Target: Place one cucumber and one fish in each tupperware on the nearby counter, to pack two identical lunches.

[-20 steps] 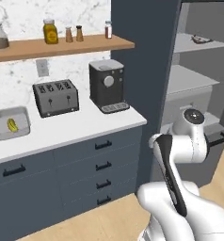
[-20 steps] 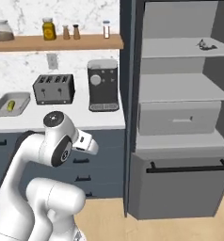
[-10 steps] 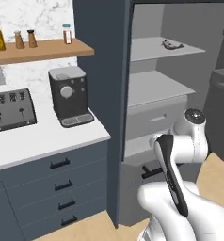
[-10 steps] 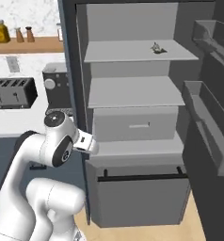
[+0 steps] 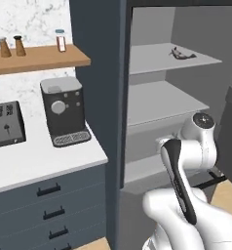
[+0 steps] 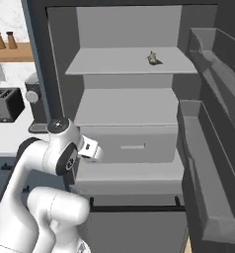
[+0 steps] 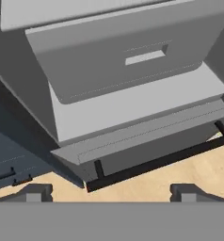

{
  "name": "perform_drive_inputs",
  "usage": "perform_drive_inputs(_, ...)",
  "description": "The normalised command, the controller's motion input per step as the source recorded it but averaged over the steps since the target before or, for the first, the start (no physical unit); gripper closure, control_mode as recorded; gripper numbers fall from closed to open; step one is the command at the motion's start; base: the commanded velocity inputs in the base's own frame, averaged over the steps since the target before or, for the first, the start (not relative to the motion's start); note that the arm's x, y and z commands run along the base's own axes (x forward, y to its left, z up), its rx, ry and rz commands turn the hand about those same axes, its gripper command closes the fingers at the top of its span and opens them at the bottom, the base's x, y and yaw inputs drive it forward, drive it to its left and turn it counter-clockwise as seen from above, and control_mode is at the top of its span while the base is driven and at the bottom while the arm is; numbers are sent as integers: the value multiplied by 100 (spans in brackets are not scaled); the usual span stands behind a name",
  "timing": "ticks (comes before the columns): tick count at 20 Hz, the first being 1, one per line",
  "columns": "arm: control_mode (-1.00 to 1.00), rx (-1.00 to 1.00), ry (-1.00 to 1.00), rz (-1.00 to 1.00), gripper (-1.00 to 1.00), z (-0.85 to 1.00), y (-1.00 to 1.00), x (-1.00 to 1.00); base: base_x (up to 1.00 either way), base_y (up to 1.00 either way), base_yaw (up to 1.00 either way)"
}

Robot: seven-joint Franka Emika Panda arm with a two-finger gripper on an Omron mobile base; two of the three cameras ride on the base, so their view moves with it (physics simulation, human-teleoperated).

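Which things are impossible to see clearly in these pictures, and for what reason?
- Small dark thing on the top fridge shelf: too small in the right base view to make out clearly.
- Fridge drawer: shut, so its contents are hidden in the hand view.
- Toaster: cut off by the left edge of the left base view.
- Gripper: tips sit apart in the hand view, holding nothing; the arm's own body covers it in the base views.

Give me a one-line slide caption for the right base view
Robot arm facing the open fridge, a small fish alone on its top shelf, toaster on the counter at left.
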Motion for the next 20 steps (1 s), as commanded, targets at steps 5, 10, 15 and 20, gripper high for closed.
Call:
perform_drive_inputs(5,100,0,0,0,-100,0,0,0,53,-43,24)
perform_drive_inputs(10,100,0,0,0,-100,0,0,0,50,-24,19)
perform_drive_inputs(15,-100,0,2,5,-100,43,-15,42,10,-2,3)
perform_drive_inputs(20,-100,-4,0,-1,-100,99,-43,21,0,0,0)
